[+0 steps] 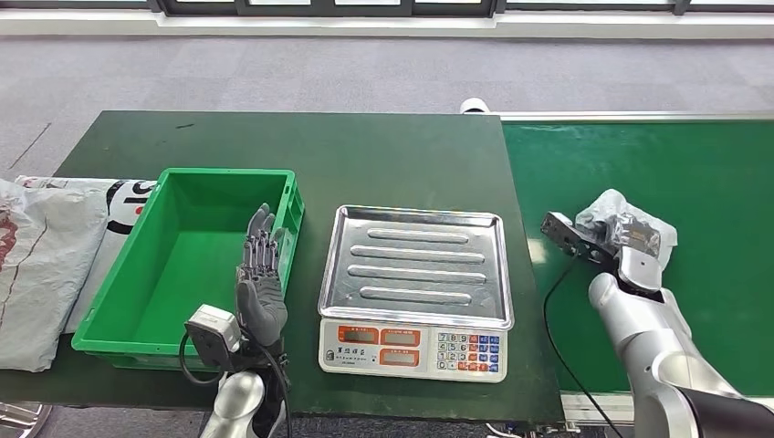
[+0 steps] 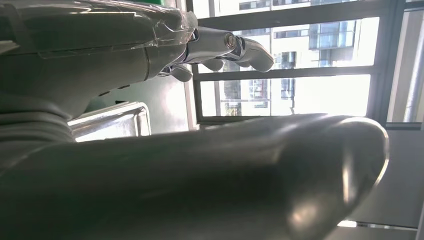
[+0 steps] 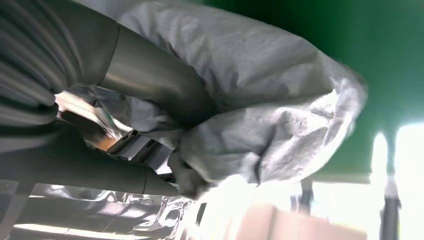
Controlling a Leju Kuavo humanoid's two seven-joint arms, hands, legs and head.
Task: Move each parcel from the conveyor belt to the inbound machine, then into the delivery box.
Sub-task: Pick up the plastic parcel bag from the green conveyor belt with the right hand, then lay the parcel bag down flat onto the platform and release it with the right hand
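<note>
The right hand (image 1: 630,239) is mostly hidden in the head view: it sits on the grey parcel (image 1: 610,212) over the green belt (image 1: 712,182), and only its back and the wrist camera show, so the fingers cannot be read there. The right wrist view settles it: the thumb (image 3: 150,85) and a finger (image 3: 95,170) press into the crumpled grey parcel (image 3: 270,100) from two sides, so the hand is grasping it. Whether the parcel rests on the belt or is lifted clear of it I cannot tell; that view is blurred and washed out at its bright edge, with green belt (image 3: 350,30) behind the wrapping.

The left hand (image 1: 260,274) is held upright at the near right rim of the green box (image 1: 119,301), fingers straight and apart, holding nothing. Its wrist view is filled largely by the thumb (image 2: 250,175) and the ribbed cover; fingertips (image 2: 250,50) stand out against a window, and a corner of the steel tray (image 2: 112,122) peeps in behind.

Only the head view shows the layout: the scale (image 1: 415,351) with its tray (image 1: 415,265) stands between box and belt on the dark table (image 1: 365,155). A pale sack (image 1: 41,265) lies left of the box, cut off by the picture's edge
</note>
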